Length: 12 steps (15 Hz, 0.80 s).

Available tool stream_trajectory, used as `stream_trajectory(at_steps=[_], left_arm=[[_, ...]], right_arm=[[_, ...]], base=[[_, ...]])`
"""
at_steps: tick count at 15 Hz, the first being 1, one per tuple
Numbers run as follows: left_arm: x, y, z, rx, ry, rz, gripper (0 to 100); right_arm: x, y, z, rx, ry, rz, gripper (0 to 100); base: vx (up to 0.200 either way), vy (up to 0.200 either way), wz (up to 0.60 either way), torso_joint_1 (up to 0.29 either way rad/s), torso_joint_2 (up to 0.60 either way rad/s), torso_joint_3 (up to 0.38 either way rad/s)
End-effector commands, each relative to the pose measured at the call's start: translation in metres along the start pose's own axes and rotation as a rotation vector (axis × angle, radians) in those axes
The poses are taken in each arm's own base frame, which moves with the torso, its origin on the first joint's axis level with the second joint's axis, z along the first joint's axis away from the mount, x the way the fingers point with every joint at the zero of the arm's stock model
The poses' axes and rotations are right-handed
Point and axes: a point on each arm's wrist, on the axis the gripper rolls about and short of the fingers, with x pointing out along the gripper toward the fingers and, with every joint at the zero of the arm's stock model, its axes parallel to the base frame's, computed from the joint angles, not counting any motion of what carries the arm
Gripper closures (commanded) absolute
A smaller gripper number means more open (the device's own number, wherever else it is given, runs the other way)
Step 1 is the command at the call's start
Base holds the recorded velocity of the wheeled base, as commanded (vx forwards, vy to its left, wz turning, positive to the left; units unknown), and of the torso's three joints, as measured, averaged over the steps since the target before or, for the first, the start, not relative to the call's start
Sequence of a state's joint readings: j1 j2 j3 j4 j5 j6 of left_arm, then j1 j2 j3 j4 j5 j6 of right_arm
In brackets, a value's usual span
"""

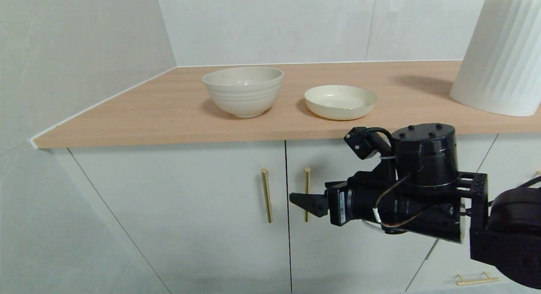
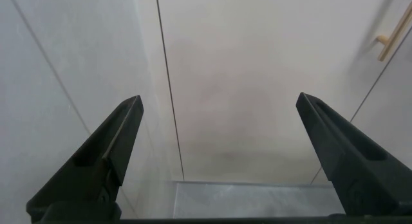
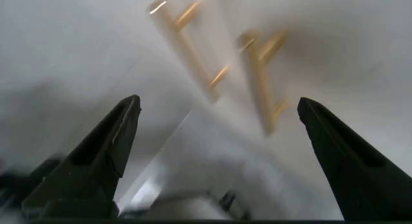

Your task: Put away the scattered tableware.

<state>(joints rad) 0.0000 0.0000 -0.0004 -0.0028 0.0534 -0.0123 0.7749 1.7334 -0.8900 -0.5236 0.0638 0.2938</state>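
A deep cream bowl [image 1: 243, 90] stands on the wooden countertop [image 1: 148, 112], and a shallow cream dish [image 1: 340, 101] sits to its right. My right gripper [image 1: 298, 200] hangs below the counter edge in front of the cabinet doors, close to the two brass handles [image 1: 266, 195]. In the right wrist view it is open [image 3: 219, 114], with nothing between its fingers [image 3: 109, 147] and the handles [image 3: 257, 76] ahead of it. My left gripper [image 2: 219, 108] is open too, facing plain cabinet panels with nothing held.
A large white ribbed container [image 1: 501, 57] stands at the counter's right end. Tiled walls close the counter at the back and left. Another brass handle [image 1: 473, 279] is low on the right cabinet, and one [image 2: 394, 31] shows in the left wrist view.
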Motion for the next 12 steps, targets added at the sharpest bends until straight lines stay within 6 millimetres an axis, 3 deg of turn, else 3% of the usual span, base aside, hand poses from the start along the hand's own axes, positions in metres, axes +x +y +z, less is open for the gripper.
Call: stream_trajectory(at_steps=[1,12], left_arm=[[0.0,0.0,0.0,-0.002,-0.001,0.0,0],[0.0,0.0,0.0,0.0,0.0,0.0,0]], right_arm=[[0.024,-0.002,-0.017,-0.003,0.028,-0.039,0],[0.055,-0.007,-0.028,0.007,-0.023,-0.042,0]], base=[[0.0,0.0,0.0,0.0,0.0,0.0],[0.0,0.0,0.0,0.0,0.0,0.0]])
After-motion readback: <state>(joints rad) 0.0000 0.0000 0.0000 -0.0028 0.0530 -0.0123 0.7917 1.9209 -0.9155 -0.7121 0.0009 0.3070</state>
